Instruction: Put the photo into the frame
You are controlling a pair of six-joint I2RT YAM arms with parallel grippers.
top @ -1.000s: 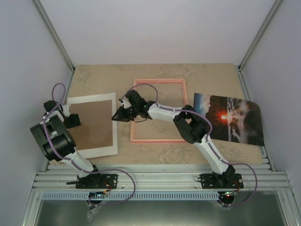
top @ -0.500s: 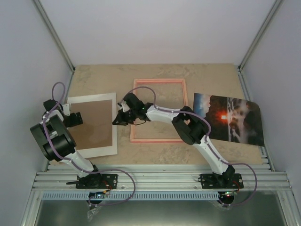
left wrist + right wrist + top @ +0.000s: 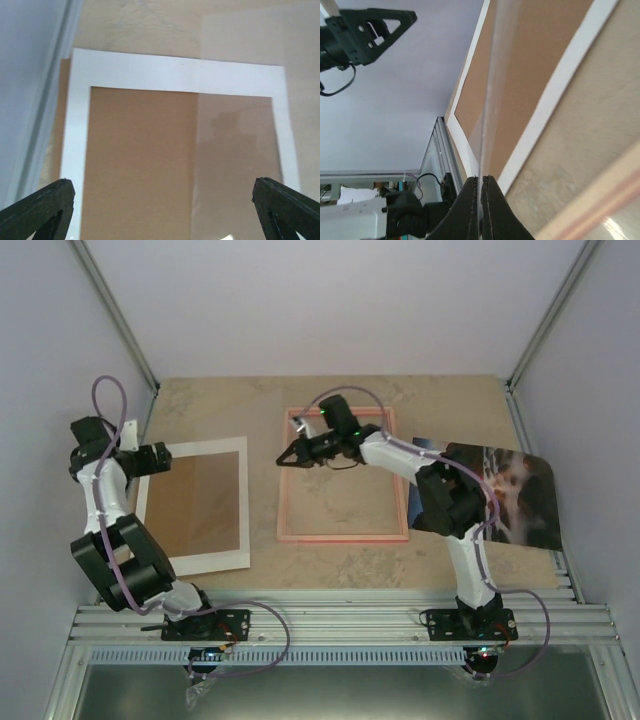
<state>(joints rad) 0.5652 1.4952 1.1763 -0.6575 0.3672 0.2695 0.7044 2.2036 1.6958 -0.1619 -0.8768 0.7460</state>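
Right pincer [image 3: 481, 182] is clamped on the edge of a clear sheet [image 3: 487, 100]. Its fingers are pressed together, and the pane runs edge-on straight out from between them. On my overhead feed that arm rises from its base, folds at the elbow and stretches its forearm leftward. The pincer sits over the far-left corner of the pink frame [image 3: 340, 536], which lies flat on the table [image 3: 450, 400] below and to the right of it. The photo [image 3: 510, 495] lies well to the right of this pincer, just beside the frame's right rail, with the arm's elbow over its left part. To the pincer's left is the brown board [image 3: 195, 505] in its white mat [image 3: 195, 562], and the pane reaches out over it. Left pincer [image 3: 162, 207] hangs above that board near its left edge, jaws spread wide with nothing between them. Its arm is folded back and stands tall.
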